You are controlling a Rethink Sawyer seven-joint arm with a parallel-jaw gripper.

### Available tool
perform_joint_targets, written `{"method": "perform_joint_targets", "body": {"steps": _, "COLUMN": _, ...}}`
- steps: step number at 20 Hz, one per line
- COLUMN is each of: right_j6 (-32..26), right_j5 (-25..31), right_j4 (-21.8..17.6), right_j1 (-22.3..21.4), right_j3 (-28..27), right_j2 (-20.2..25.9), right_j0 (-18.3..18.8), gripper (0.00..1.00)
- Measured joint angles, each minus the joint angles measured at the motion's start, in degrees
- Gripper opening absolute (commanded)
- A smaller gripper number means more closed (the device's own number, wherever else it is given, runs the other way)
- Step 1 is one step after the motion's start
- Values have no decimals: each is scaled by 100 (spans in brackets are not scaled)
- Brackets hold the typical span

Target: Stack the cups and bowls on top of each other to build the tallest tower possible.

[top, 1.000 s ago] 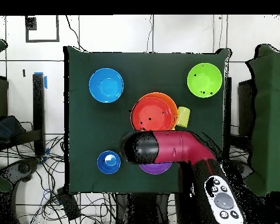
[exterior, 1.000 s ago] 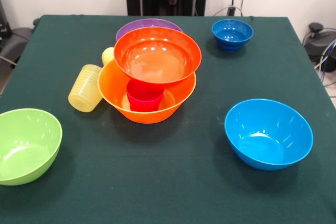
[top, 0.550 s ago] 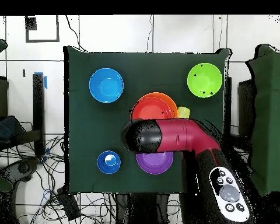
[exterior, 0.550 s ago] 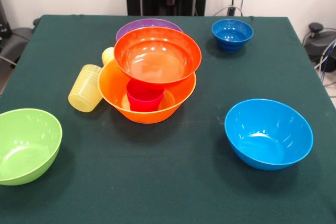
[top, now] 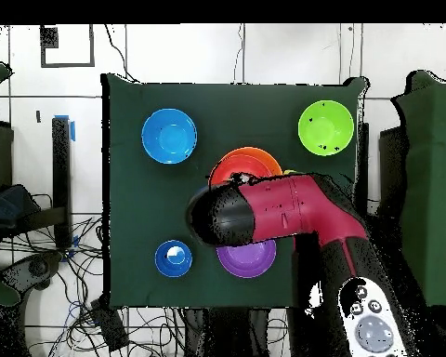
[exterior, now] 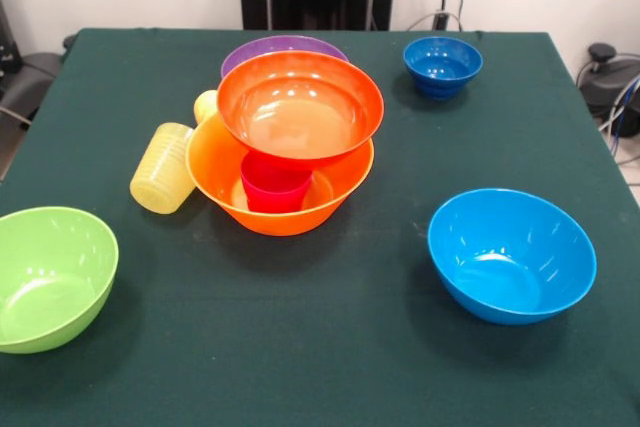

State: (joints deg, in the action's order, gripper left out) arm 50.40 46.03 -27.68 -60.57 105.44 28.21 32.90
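Note:
The tower stands mid-table: a red-orange bowl (exterior: 300, 107) rests on a red-pink cup (exterior: 275, 185) inside the big orange-yellow bowl (exterior: 215, 162). Behind it sits the purple bowl (exterior: 283, 47). A ribbed pale yellow cup (exterior: 163, 167) lies on its side beside the tower, and another pale yellow cup (exterior: 205, 105) is behind that one. The light blue bowl (exterior: 510, 252), lime green bowl (exterior: 50, 277) and small dark blue bowl (exterior: 442, 65) stand apart. In the overhead view my gripper (top: 211, 216) hangs over the tower's edge, between the red-orange bowl (top: 238, 167) and the purple bowl (top: 247, 260). The front view shows only its fingertips, at the top edge.
My red arm (top: 292, 206) crosses above the tower and hides most of it from overhead. The dark green cloth (exterior: 330, 347) reaches every table edge. Cables and grey equipment (exterior: 610, 77) lie beyond the table's side.
My arm has swung from above the purple bowl to above the tower, uncovering the purple bowl and hiding the yellow cup. No bowl or cup has moved.

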Motion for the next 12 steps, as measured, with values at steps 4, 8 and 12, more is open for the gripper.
{"method": "perform_joint_targets", "body": {"steps": 4, "right_j6": 0, "right_j5": -11, "right_j4": -147, "right_j1": -229, "right_j3": 1, "right_j2": 250, "right_j0": 149, "gripper": 100}}
{"method": "perform_joint_targets", "body": {"steps": 8, "right_j6": 0, "right_j5": -71, "right_j4": -259, "right_j1": -356, "right_j3": 2, "right_j2": 449, "right_j0": 289, "gripper": 100}}
{"method": "perform_joint_targets", "body": {"steps": 12, "right_j6": -1, "right_j5": -146, "right_j4": -377, "right_j1": -489, "right_j3": 2, "right_j2": 717, "right_j0": 484, "gripper": 100}}
